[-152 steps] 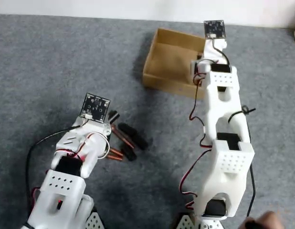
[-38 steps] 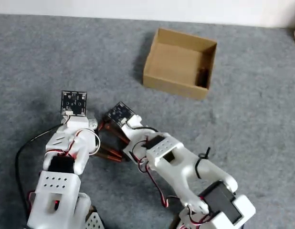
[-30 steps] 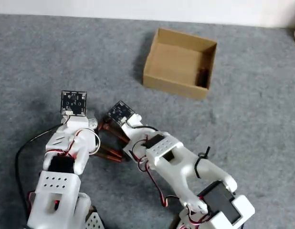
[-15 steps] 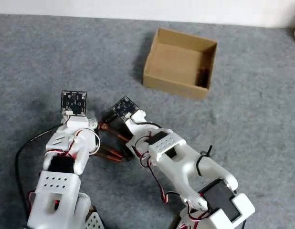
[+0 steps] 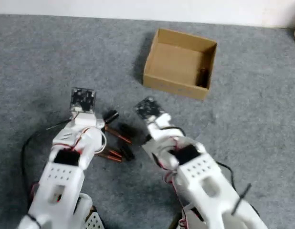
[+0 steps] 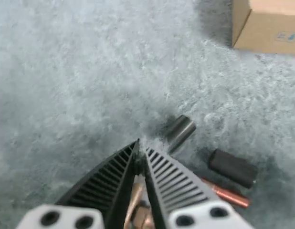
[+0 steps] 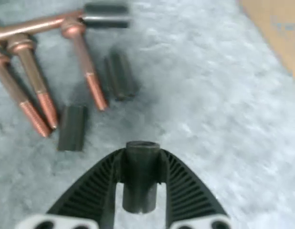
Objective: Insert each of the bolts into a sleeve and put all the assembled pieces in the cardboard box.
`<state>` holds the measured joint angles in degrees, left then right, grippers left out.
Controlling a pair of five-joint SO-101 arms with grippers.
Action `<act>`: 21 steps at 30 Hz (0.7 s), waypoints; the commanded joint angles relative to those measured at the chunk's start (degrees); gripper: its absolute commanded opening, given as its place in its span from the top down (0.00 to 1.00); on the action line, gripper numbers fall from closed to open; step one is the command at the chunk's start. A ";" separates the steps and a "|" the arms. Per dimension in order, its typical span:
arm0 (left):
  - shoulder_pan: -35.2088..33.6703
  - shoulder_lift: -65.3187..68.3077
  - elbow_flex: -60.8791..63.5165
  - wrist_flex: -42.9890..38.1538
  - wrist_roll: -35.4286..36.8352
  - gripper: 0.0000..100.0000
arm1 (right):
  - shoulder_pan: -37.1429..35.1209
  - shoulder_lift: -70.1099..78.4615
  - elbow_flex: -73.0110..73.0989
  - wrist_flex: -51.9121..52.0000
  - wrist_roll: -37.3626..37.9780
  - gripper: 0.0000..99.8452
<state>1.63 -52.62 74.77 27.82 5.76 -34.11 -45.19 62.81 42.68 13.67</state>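
My right gripper is shut on a dark sleeve, held above the carpet a little to the right of the loose parts. Several copper bolts lie there with two free sleeves among them. My left gripper is shut, with a copper bolt showing between its fingers. Its tips are just short of another sleeve lying on the carpet. In the high view the bolts and sleeves lie between the two arms. The cardboard box stands at the back with a dark piece inside.
Grey carpet covers the whole table. The box's near wall shows far ahead of my left gripper. A black sleeve and a bolt lie beside the left fingers. Open carpet lies left of the left arm and right of the box.
The right arm, earlier over the box, came down to the parts and has now drawn back rightward with a sleeve. The left arm shifted a little left, then partly back to the right.
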 commanded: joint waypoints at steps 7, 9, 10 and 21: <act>-0.04 32.13 -22.55 3.78 27.08 0.92 | 4.18 -14.81 6.99 4.70 0.09 1.00; -0.13 35.12 -28.62 10.90 30.68 0.92 | 4.70 -15.34 7.43 4.62 0.09 1.00; -0.04 35.91 -31.78 14.95 31.21 0.92 | 4.70 -15.43 7.60 4.62 0.09 1.00; 7.43 39.60 -37.32 34.81 43.16 0.98 | 4.79 -15.43 8.04 4.53 0.09 1.00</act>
<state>7.52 -13.23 36.44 61.23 40.75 -29.98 -59.52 71.08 47.16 13.67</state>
